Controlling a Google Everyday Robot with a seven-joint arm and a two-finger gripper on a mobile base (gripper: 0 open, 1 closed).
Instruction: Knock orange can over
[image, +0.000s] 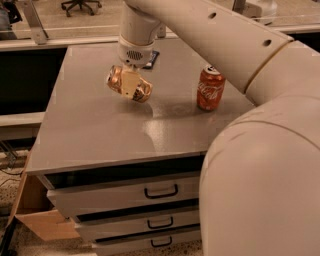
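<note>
The orange can (142, 90), golden-tan with a mottled pattern, lies tilted on its side in my gripper (131, 83), over the back-left middle of the grey table top (100, 135). It appears slightly above the surface. The gripper hangs from the white arm reaching in from the upper right, and one tan finger (131, 86) crosses the can's body. The gripper is opening around the can. A red Coca-Cola can (210, 89) stands upright to the right of it, well apart.
A small dark flat object (152, 59) lies on the table behind the gripper. Drawers (160, 192) run below the table's front edge. A cardboard box (42, 222) sits on the floor at left. The robot's white body (265, 185) fills the lower right.
</note>
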